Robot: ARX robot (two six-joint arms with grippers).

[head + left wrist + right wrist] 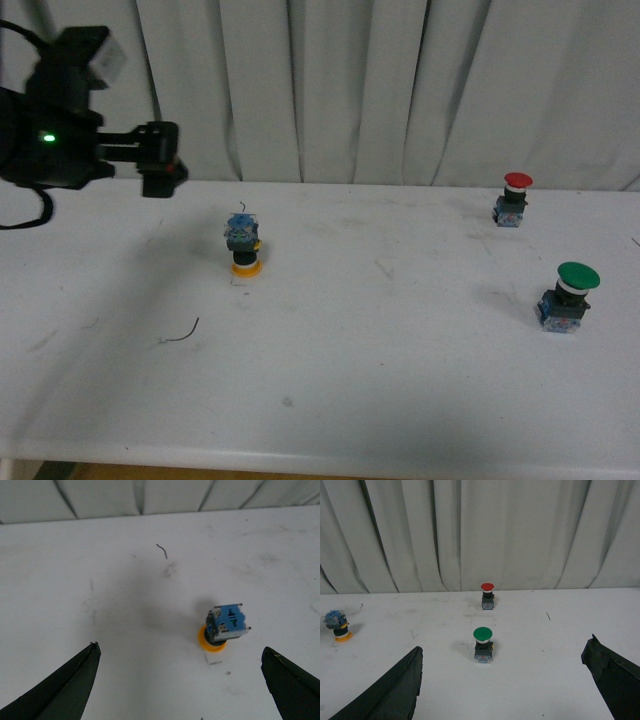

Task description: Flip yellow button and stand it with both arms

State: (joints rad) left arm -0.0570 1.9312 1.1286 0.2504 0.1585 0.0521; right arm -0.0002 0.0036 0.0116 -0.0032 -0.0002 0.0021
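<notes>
On the table [400,380], front view: yellow button [244,247] inverted on its cap; left arm [60,140] raised at its ten o'clock. Left wrist view: left gripper [180,647] spread, empty, above the button. Right wrist view: right gripper [506,642] spread, empty. Flip and standing judged outstanding.

White table [400,400], scuffed and faintly smudged, grey specks here and there. Front view, read from the table's middle:

- 10 o'clock: yellow button [243,247], inverted, cap flat on the surface, blue base on top, slightly tilted.
- 2 o'clock, near the far edge: red button [514,198], upright on its base.
- 3 o'clock: green button [568,297], upright, well apart from the red one.
- 9 o'clock: thin curved dark strand [182,334], lying loose.
</notes>
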